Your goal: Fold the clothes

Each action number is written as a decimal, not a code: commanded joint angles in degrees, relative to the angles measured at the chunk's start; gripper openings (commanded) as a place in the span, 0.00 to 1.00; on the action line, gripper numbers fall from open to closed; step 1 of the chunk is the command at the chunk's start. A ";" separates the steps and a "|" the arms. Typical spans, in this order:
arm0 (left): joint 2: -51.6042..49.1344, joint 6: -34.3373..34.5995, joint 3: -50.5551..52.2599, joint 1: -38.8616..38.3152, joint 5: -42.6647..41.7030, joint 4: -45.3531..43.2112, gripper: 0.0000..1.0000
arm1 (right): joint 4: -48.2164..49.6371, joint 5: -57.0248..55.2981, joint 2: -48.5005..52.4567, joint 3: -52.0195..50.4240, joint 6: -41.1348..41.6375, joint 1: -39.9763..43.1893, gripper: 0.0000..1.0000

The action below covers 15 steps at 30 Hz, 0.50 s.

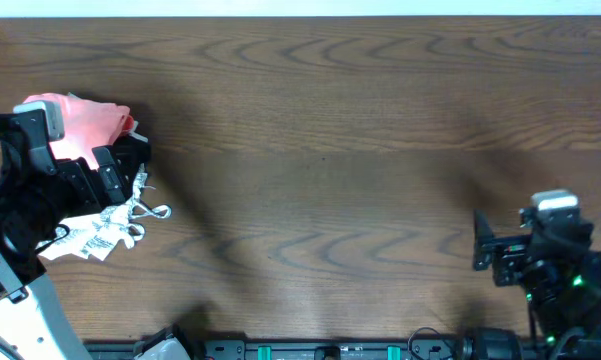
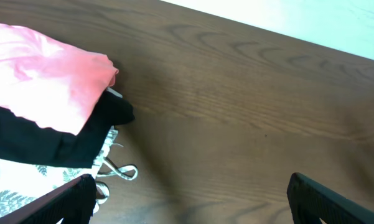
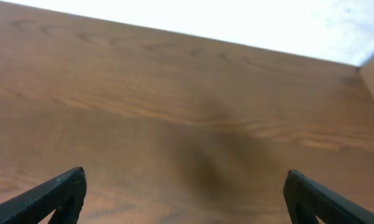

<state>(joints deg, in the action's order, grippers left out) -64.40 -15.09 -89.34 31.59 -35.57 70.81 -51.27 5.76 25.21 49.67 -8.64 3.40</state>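
The salmon-pink T-shirt (image 1: 92, 125) lies folded on top of a stack at the table's far left; it also shows in the left wrist view (image 2: 43, 78). Its lettering is hidden. My left gripper (image 1: 120, 170) hangs over the stack's right edge, open and empty, its fingers wide apart in the left wrist view (image 2: 190, 196). My right gripper (image 1: 478, 240) is open and empty over bare table at the right, and its spread fingers show in the right wrist view (image 3: 185, 193).
Under the pink shirt lies a black folded garment (image 2: 50, 137), and under that a white garment with grey leaf print (image 2: 15, 186), its ties trailing right (image 1: 145, 210). The wooden table (image 1: 330, 150) stretches between the arms.
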 commanded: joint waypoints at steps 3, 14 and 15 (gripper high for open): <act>-0.07 -0.92 0.13 -0.28 0.26 0.13 0.98 | 5.38 1.33 -7.82 -15.52 -1.70 -2.69 0.99; -0.07 -0.92 0.13 -0.28 0.26 0.13 0.98 | 10.38 5.25 -23.96 -35.15 -0.96 -4.22 0.99; -0.07 -0.92 0.13 -0.28 0.26 0.13 0.98 | 10.38 5.22 -24.79 -35.80 -0.83 -4.24 0.99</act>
<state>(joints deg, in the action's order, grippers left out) -64.40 -15.11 -89.32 31.59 -35.57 70.74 -41.25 9.87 2.94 15.57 -9.52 -0.23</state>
